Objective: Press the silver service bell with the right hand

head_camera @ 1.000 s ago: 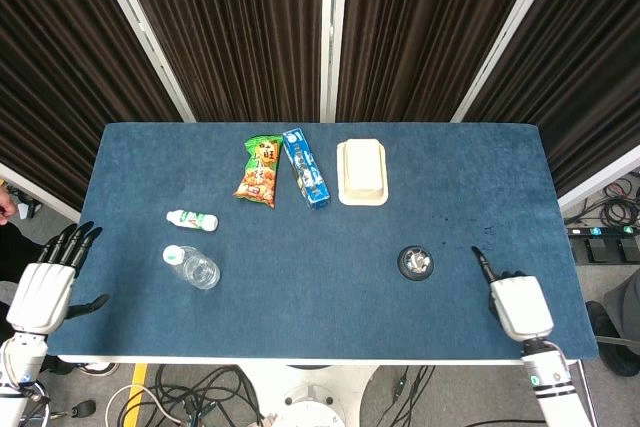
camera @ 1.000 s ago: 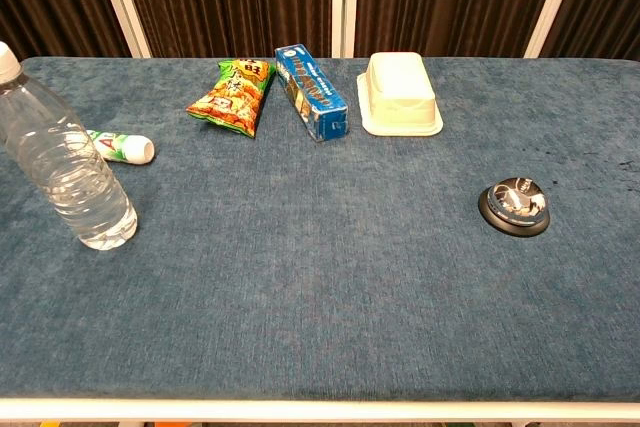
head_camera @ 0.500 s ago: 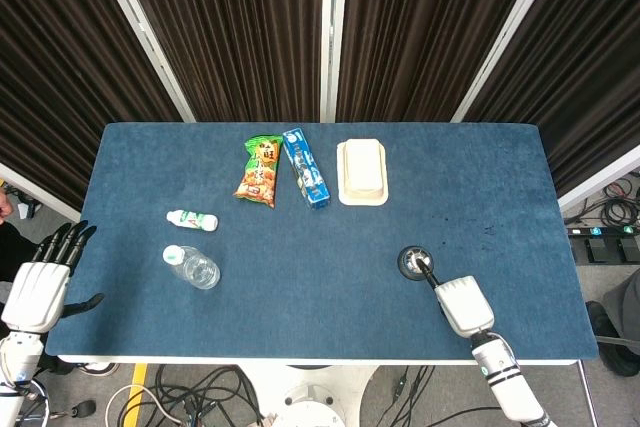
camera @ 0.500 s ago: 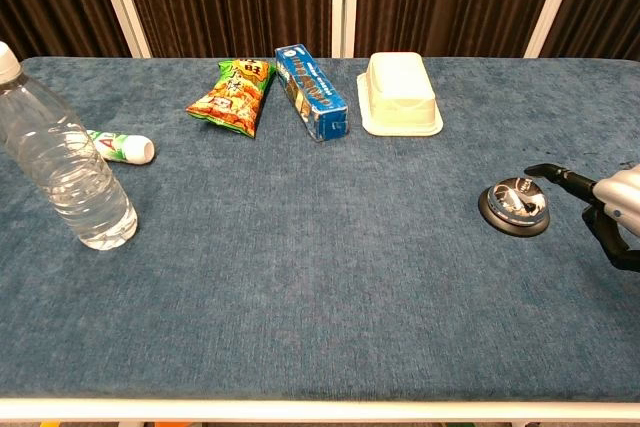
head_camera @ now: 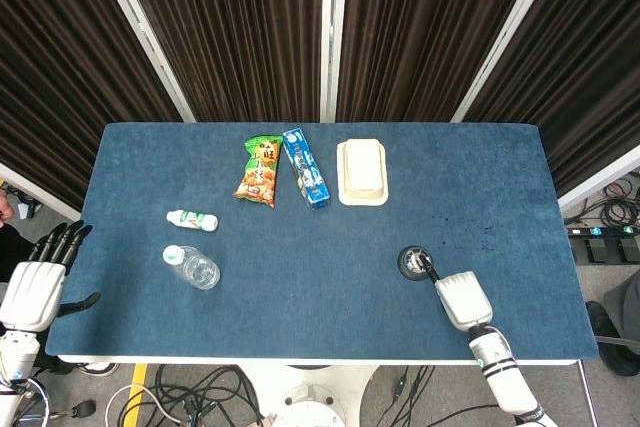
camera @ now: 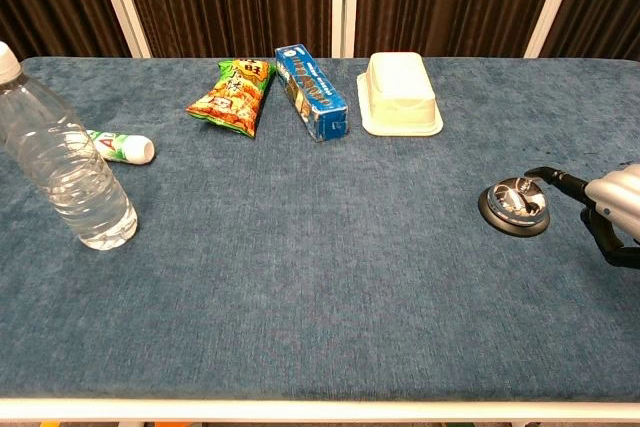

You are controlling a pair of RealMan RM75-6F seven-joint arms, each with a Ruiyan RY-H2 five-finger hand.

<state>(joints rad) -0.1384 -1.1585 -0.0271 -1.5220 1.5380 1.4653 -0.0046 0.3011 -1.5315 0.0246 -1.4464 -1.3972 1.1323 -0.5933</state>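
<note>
The silver service bell [head_camera: 413, 262] on its black base sits on the blue table, right of centre; in the chest view the bell [camera: 514, 206] is at the right. My right hand [head_camera: 462, 299] lies just in front and to the right of it, one dark finger [head_camera: 428, 270] stretched out over the bell's right side. In the chest view that finger [camera: 556, 180] ends just above the bell's right rim, the other fingers curled under the right hand [camera: 612, 205]. Contact cannot be told. My left hand [head_camera: 34, 287] hangs off the table's left edge, fingers spread, holding nothing.
A clear water bottle [head_camera: 192, 267] and a small white-and-green bottle [head_camera: 192, 219] lie at the left. At the back stand a snack bag [head_camera: 260, 170], a blue box [head_camera: 305, 167] and a cream tub [head_camera: 362, 171]. Dark curtains close the back.
My right hand swung in from the table's right side to the bell, then settled with its finger over the bell. The left hand drifted slightly down and left.
</note>
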